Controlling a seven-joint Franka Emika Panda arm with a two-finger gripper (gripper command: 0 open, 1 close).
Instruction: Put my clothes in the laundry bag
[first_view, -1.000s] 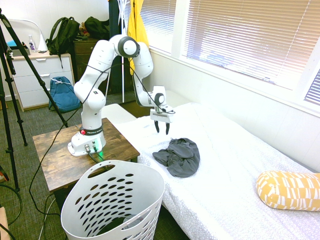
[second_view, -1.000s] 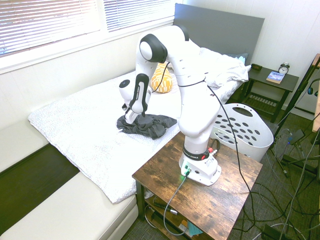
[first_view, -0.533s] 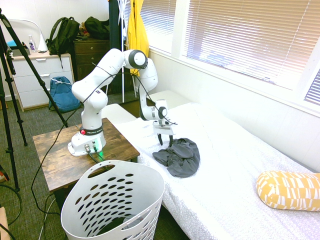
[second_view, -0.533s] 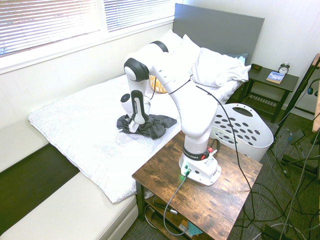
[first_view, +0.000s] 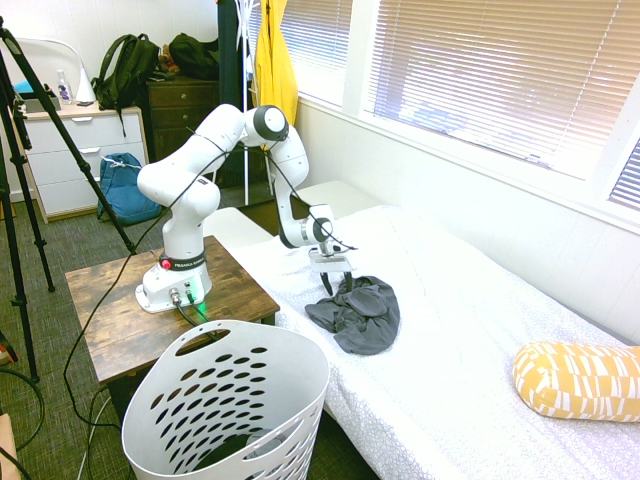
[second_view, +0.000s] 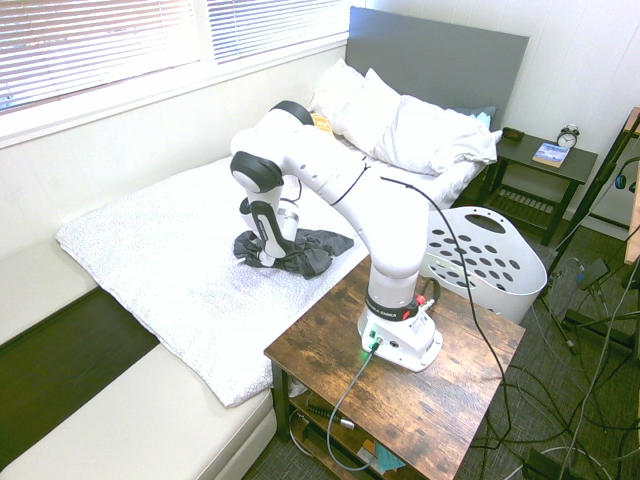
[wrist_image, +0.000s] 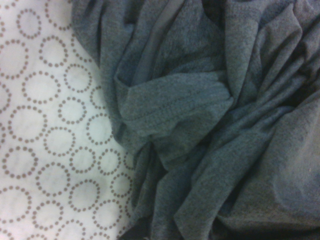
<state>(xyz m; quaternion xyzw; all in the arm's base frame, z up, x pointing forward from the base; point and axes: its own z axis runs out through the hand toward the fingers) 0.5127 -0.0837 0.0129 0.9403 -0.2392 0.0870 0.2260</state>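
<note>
My fingers (first_view: 338, 284) stand wide over the crumpled grey garment (first_view: 368, 318), presumably to straddle a fold.

From my remote station I had the white arm (first_view: 182, 215) raised from its base, bent over at the elbow (first_view: 266, 123) and reaching outward. Its forearm (first_view: 287, 160) sloped down to the wrist (first_view: 305, 231), and the gripper (first_view: 338, 284) pointed downward, its two dark fingers (first_view: 326, 284) spread apart.
</note>
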